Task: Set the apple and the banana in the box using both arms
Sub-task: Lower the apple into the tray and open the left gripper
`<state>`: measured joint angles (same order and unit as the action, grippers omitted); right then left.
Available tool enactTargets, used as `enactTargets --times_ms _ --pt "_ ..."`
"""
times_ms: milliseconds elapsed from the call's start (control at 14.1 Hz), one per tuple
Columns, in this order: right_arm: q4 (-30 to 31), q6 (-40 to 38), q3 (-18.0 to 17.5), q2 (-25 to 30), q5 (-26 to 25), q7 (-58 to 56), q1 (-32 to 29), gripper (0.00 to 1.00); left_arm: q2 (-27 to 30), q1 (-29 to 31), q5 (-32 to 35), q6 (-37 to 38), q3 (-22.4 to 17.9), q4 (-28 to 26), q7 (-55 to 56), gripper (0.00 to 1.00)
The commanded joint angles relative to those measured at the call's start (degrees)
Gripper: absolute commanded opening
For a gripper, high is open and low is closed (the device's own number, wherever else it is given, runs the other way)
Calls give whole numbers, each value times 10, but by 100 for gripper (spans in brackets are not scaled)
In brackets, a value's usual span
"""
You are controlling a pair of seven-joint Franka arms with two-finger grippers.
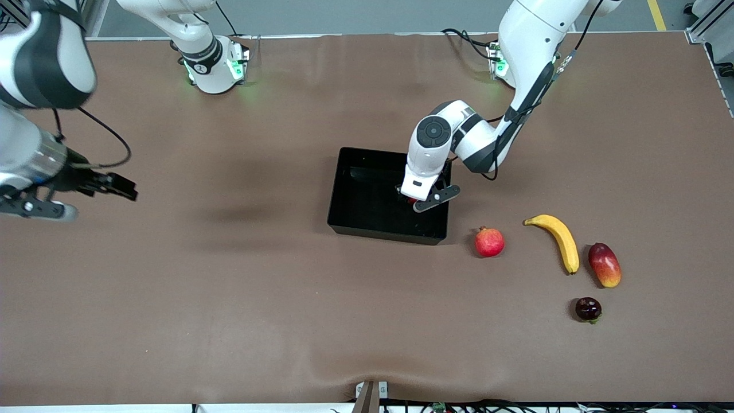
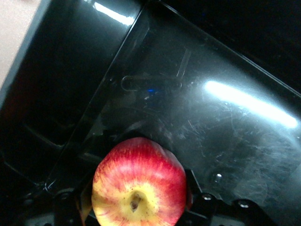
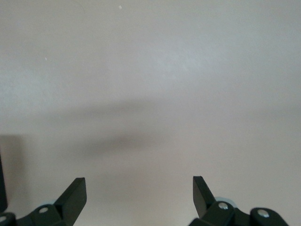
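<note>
Brown table point(image 1: 229, 287) — left pincer point(image 1: 408, 201) clasping apple point(image 2: 138, 183) over box point(image 1: 350, 201); right pincer point(image 3: 139, 197) agape — pomegranate point(image 1: 489, 242) beside box.

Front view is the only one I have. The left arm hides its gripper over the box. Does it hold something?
Observer: Yes. In the left wrist view the left gripper is shut on the apple, red with a yellowish patch around the stem dimple.
Operator: Is the apple inside the box already?
Observer: It hangs over the glossy floor of the box; I cannot tell whether it touches.
Operator: And the right gripper, open or shut?
Observer: The right gripper is open, fingers wide apart, with only bare table under it. It is moving at the right arm's end of the table.
</note>
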<state>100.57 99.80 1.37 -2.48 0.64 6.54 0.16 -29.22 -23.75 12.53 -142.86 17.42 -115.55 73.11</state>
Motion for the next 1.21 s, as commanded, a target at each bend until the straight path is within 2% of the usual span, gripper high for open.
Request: enactTargets --times_ms 0,356,640,854,1138 --pt "-58 -73 -11 7 -5 1 -19 100 10 12 17 -11 0 -5 19 100" --pt "-114 -118 -4 9 -4 1 -17 100 75 24 15 21 0 14 58 100" --pt "-130 -119 -1 12 1 -17 -23 100 110 73 10 157 2 88 22 100" --pt "-134 -120 -1 12 16 -19 -38 100 118 159 -8 188 2 93 -93 100" --pt "-147 -128 -2 11 16 -64 -37 100 91 282 -10 187 2 75 -254 100"
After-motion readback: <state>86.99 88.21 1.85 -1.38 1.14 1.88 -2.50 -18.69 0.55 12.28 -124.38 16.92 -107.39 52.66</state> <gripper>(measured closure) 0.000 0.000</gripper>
